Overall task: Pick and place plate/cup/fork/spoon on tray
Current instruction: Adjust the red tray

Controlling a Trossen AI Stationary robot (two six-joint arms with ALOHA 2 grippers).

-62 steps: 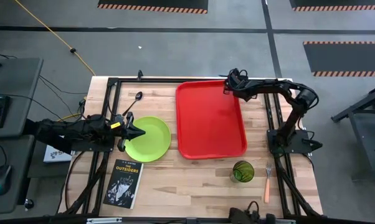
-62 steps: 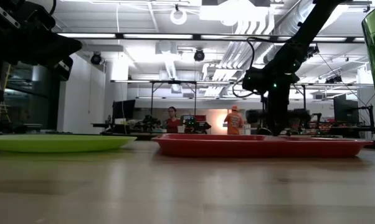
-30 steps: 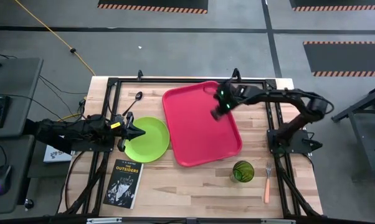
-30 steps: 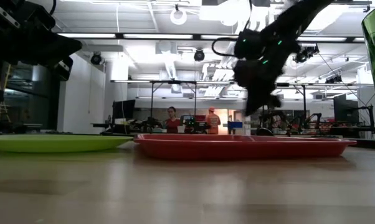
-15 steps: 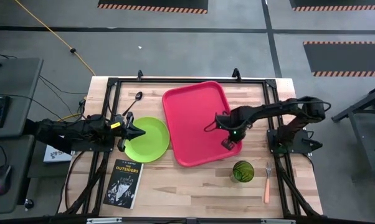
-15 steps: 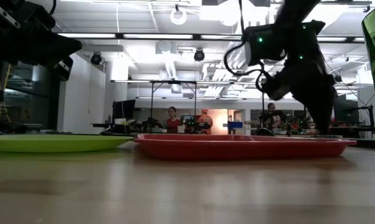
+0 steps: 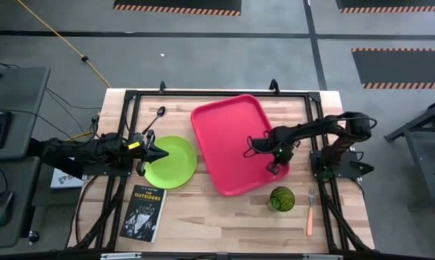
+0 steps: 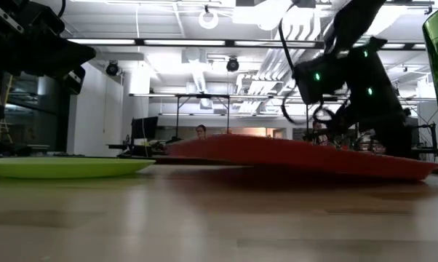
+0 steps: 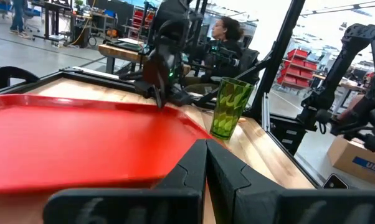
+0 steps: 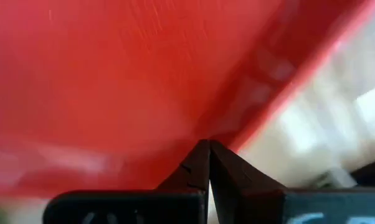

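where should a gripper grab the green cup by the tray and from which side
Probably at the rim of the cup, one finger inside the open mouth and one outside, coming straight down. It stands upright near the corner of the tray, with the right gripper close by, so a side approach looks crowded.

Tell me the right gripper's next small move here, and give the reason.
Probably lift off the tray and let it settle. The right gripper, fingers shut, presses the tray's near edge by the cup, and in the low view the tray is tipped, its far side off the table.
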